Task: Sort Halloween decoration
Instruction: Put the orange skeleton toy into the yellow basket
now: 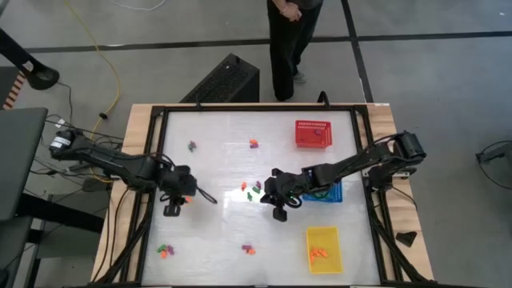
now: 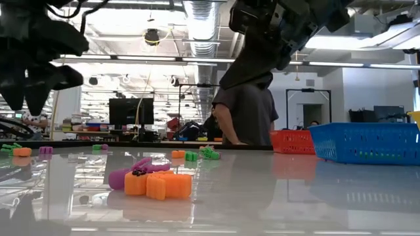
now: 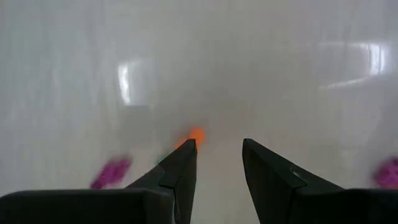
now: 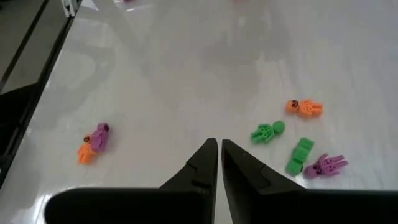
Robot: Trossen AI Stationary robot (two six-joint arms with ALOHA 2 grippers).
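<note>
The tiny plastic Halloween trinkets lie scattered in small mixed clusters over the glossy white surface [image 1: 216, 152], so colours are jumbled together and each piece has to be picked singly: a group at the middle with a small green skeleton-like figure [image 4: 267, 132], a small orange figure [image 4: 304, 107], a green block-shaped piece [image 4: 300, 155] and a purple splayed figure [image 4: 325, 165], a purple-and-orange pair [image 4: 93, 142] apart from them, and other bits near the surface's far and near edges. The right hand [image 1: 278, 202] hangs above the surface beside that middle cluster, its two dark fingers [image 4: 199, 165] nearly together with only a thin slit between and nothing gripped, which I judge suits a hand that carries nothing and is lining up on its next piece. The left hand [image 1: 181, 194] hovers over the left half, fingers [image 3: 180, 168] parted about a quarter of the way around bare surface, an orange blur just past one tip that I cannot say it holds. Three mesh baskets stand on the right side, presumably one per colour: a red plastic mesh basket [image 1: 313, 133] farthest, a blue plastic mesh basket [image 1: 330, 193] partly under the right arm, and a yellow plastic mesh basket [image 1: 323, 249] nearest with orange pieces inside. The surface is shiny and mirrors the lamps. Beyond it is a workshop with ceiling ducts, monitors and a person in dark clothes [image 2: 246, 111] standing at the far edge.
</note>
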